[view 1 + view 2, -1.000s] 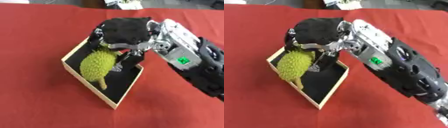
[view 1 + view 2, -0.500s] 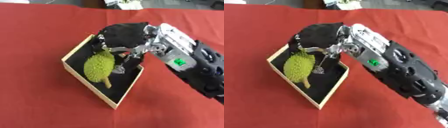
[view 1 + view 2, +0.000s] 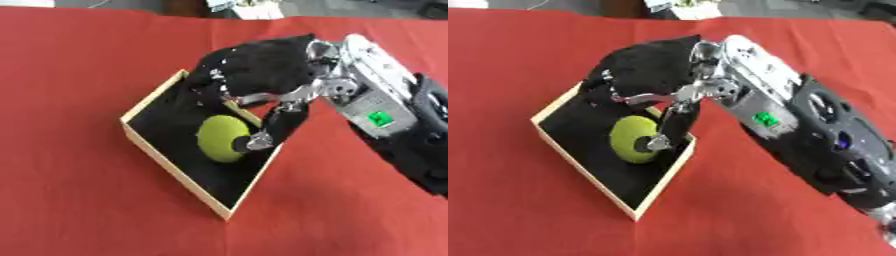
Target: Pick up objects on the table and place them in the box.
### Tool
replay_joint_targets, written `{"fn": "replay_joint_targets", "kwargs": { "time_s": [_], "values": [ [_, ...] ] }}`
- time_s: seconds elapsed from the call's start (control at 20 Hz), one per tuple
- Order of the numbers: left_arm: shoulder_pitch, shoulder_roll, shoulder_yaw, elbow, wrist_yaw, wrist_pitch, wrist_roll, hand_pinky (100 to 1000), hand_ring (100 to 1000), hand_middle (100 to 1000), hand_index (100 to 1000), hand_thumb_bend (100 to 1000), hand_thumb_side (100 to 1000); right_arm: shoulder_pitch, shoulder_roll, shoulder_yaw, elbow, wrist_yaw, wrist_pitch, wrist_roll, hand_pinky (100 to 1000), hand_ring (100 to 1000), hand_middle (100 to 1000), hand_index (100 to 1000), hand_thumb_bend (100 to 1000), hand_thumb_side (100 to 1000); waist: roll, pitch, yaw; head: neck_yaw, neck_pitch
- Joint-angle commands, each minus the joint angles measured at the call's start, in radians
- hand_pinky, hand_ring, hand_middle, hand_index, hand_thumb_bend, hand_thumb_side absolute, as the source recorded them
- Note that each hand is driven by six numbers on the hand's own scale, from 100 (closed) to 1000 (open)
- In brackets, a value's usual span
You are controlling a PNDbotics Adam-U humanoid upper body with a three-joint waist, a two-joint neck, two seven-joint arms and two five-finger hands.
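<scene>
Right hand (image 3: 645, 75) is over the box (image 3: 553, 139), fingers spread above its far corner. The green ball (image 3: 632, 139) lies on the black floor inside, thumb tip just beside it.

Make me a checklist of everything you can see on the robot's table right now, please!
Surface: red cloth over the table.
Job's things: green ball lying inside the box, a shallow wooden tray with a black lining.
Clutter: nothing seen on the cloth.
Hands: right hand over the box's far corner, one finger reaching down beside the ball; left hand not in view.
Cables: nothing seen.
Surroundings: pale, unclear items beyond the far edge.
</scene>
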Motion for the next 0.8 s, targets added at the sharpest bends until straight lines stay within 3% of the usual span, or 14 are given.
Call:
{"fn": "replay_joint_targets", "kwargs": {
  "time_s": [0.05, 0.2, 0.25, 0.3, 0.35, 0.5, 0.6, 0.8],
  "values": [
    [-0.001, 0.028, 0.01, -0.01, -0.001, 0.001, -0.003, 582, 606, 657, 691, 166, 694, -0.006, -0.035, -0.041, -0.039, -0.005, 0.011, -0.033, 922, 907, 870, 946, 352, 144, 0.009, -0.02, -0.001, 0.0, -0.006],
    [0.001, 0.027, 0.011, -0.01, -0.002, -0.001, 0.0, 582, 606, 657, 690, 166, 694, 0.006, -0.045, -0.091, -0.069, -0.012, 0.042, -0.088, 907, 886, 848, 933, 302, 100, 0.01, -0.02, -0.003, 0.003, -0.007],
    [0.001, 0.027, 0.012, -0.01, -0.002, -0.002, 0.001, 582, 606, 657, 690, 165, 694, 0.011, -0.047, -0.114, -0.076, -0.018, 0.058, -0.12, 884, 862, 815, 907, 144, 100, 0.011, -0.019, -0.004, 0.004, -0.008],
    [0.003, 0.027, 0.013, -0.011, -0.003, -0.003, 0.001, 582, 606, 657, 690, 165, 694, 0.019, -0.05, -0.144, -0.079, -0.033, 0.078, -0.175, 874, 853, 798, 897, 214, 100, 0.011, -0.019, -0.005, 0.005, -0.008],
    [0.004, 0.026, 0.013, -0.012, -0.004, -0.004, 0.002, 582, 606, 657, 690, 165, 694, 0.027, -0.053, -0.169, -0.081, -0.052, 0.101, -0.232, 820, 812, 749, 858, 100, 100, 0.011, -0.019, -0.006, 0.007, -0.008],
    [0.008, 0.023, 0.016, -0.015, -0.008, -0.006, 0.006, 582, 607, 657, 690, 165, 694, 0.074, -0.071, -0.269, -0.082, -0.169, 0.2, -0.451, 762, 779, 717, 830, 100, 100, 0.012, -0.016, -0.009, 0.014, -0.009],
    [0.011, 0.022, 0.018, -0.018, -0.011, -0.006, 0.009, 582, 607, 657, 690, 165, 694, 0.109, -0.098, -0.326, -0.082, -0.23, 0.231, -0.554, 765, 782, 723, 835, 100, 177, 0.011, -0.015, -0.012, 0.019, -0.011],
    [0.019, 0.021, 0.024, -0.025, -0.019, -0.011, 0.019, 583, 608, 658, 691, 165, 694, 0.201, -0.153, -0.428, -0.082, -0.28, 0.277, -0.676, 773, 807, 754, 847, 100, 465, 0.011, -0.013, -0.017, 0.028, -0.013]
  ]
}}
